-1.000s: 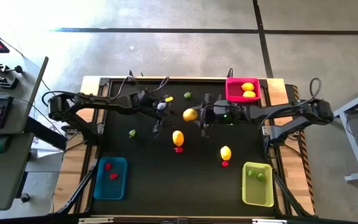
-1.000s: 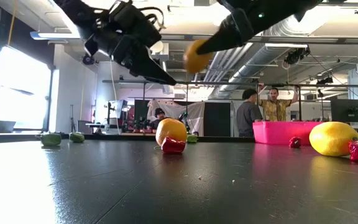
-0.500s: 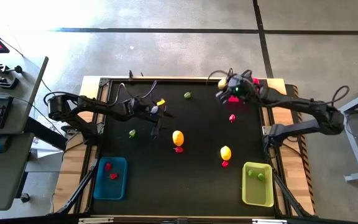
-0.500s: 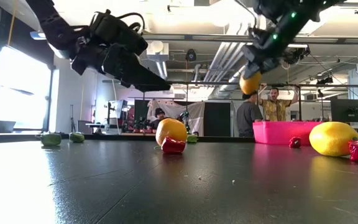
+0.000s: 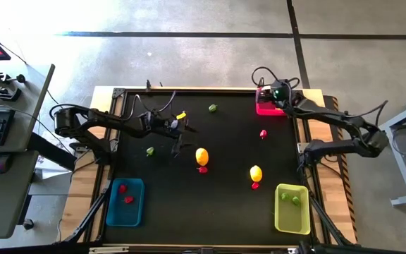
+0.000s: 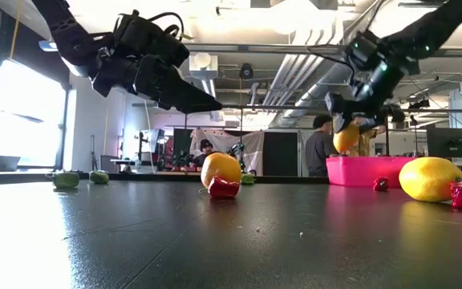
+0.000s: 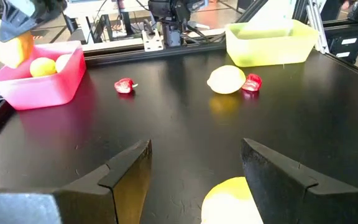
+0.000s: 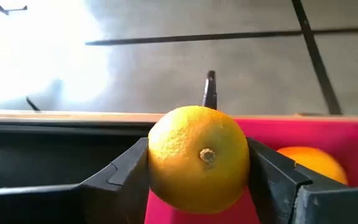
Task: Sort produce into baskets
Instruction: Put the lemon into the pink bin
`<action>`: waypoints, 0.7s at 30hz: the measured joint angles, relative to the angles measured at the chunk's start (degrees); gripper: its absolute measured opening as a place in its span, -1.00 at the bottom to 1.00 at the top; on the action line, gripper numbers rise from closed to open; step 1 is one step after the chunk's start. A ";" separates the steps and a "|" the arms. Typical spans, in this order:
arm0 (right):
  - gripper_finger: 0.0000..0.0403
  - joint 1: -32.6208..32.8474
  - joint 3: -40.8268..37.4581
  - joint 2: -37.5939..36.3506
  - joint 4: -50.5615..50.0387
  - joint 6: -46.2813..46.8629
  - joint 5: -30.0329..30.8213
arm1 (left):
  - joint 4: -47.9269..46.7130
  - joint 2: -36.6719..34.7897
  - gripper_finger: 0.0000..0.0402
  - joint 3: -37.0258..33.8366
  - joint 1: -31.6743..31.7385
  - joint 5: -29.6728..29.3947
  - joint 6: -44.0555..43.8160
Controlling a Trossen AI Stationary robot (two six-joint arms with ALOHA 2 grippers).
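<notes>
From my station I see the right hand (image 8: 199, 180) clenched on a yellow lemon (image 8: 199, 158), one finger pressing each side of it, and it hangs over the pink-red basket (image 5: 269, 109) at the far right corner of the tabletop (image 5: 224, 204). In the low view the lemon sits just above the basket's rim, and the right wrist view shows at least one more yellow fruit (image 8: 309, 163) already lying inside.

The left hand (image 7: 194, 165) is released, its fingers spread wide, and it hovers above the tabletop on the left side, short of a loose lemon (image 5: 201, 156) with a small red piece (image 5: 202, 169) touching it. A second lemon (image 5: 256, 172) lies further right with another red piece (image 5: 255, 185) just beside it. One more red piece (image 5: 263, 133) rests near the pink-red basket. Three green pieces stay out on the tabletop, one (image 5: 212, 108) near the far edge, two (image 5: 149, 151) near the left arm.

The blue basket (image 5: 111, 212) holds two red pieces; the yellow-green basket (image 5: 291, 219) holds green ones.
</notes>
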 joint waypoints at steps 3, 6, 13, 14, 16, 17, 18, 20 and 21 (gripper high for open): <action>-0.01 -1.56 -1.93 1.02 4.36 1.34 -0.92 | 0.12 0.00 0.15 0.00 0.00 0.00 0.00; -0.01 -2.59 -2.14 2.90 5.09 1.86 -2.13 | 0.42 0.00 0.15 0.01 0.00 -0.01 -0.02; -0.01 -4.13 -2.16 8.13 7.48 3.39 -4.19 | 0.91 0.00 0.15 0.02 0.00 -0.01 -0.05; -0.01 -4.29 -2.16 8.81 7.70 3.39 -4.64 | 0.89 0.00 0.15 0.02 0.00 0.00 -0.06; -0.01 -4.65 -2.16 10.07 8.04 3.69 -5.02 | 0.89 0.00 0.15 0.02 0.00 0.00 -0.06; 0.00 -4.88 -2.16 10.69 8.01 3.82 -5.45 | 0.89 0.00 0.15 0.02 0.00 0.00 -0.06; 0.00 -5.03 -2.16 11.24 8.00 3.82 -5.84 | 0.85 0.00 0.15 0.02 0.00 0.00 -0.08; 0.00 -5.05 -2.16 12.10 8.02 3.95 -6.04 | 0.85 0.00 0.15 0.02 0.00 0.00 -0.08; 0.00 -5.05 -2.16 12.46 8.04 4.08 -6.05 | 0.83 0.00 0.15 0.02 0.00 -0.01 -0.12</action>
